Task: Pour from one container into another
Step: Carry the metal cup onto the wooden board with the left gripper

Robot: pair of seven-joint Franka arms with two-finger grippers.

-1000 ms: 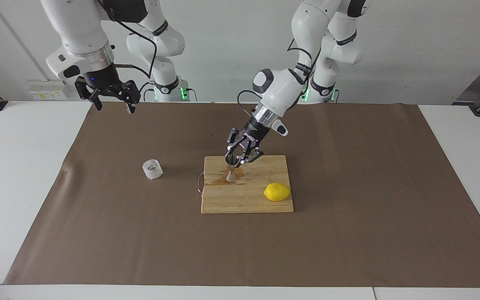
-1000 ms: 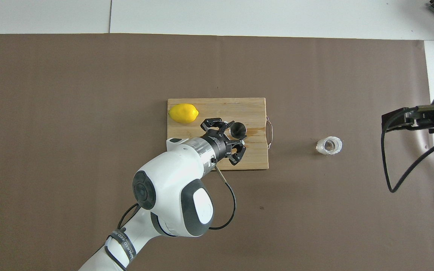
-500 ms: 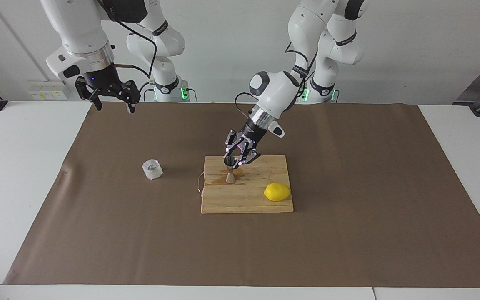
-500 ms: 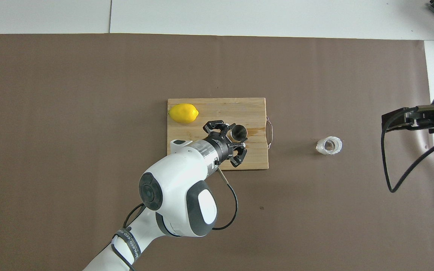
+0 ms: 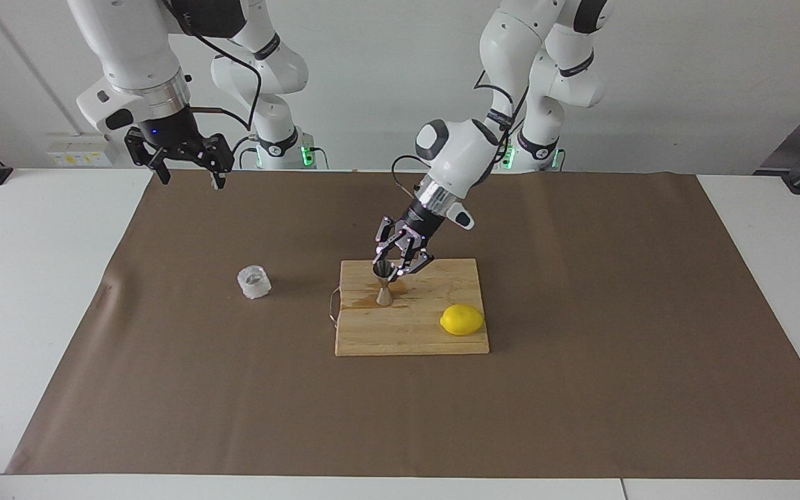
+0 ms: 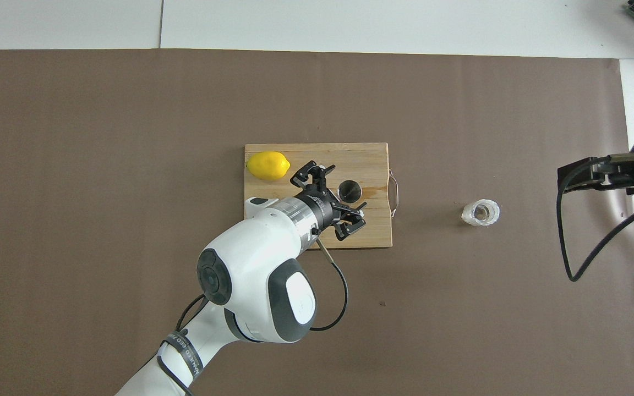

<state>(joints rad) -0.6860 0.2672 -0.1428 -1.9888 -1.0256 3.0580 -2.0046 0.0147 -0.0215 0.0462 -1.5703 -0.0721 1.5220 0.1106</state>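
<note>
Facing view: steel jigger (image 5: 384,287) stands upright on the wooden cutting board (image 5: 414,333), at the end toward the right arm.
Left tool (image 5: 396,262): released, fingers spread either side of the jigger's upper cone, not gripping it.
Glass cup (image 5: 254,282): on the brown mat (image 5: 580,389), well apart from the board, toward the right arm's end of the desk.
Lemon (image 5: 462,320): on the board, toward the left arm's end.
Right tool (image 5: 188,170): released, waiting over the mat's edge.
</note>
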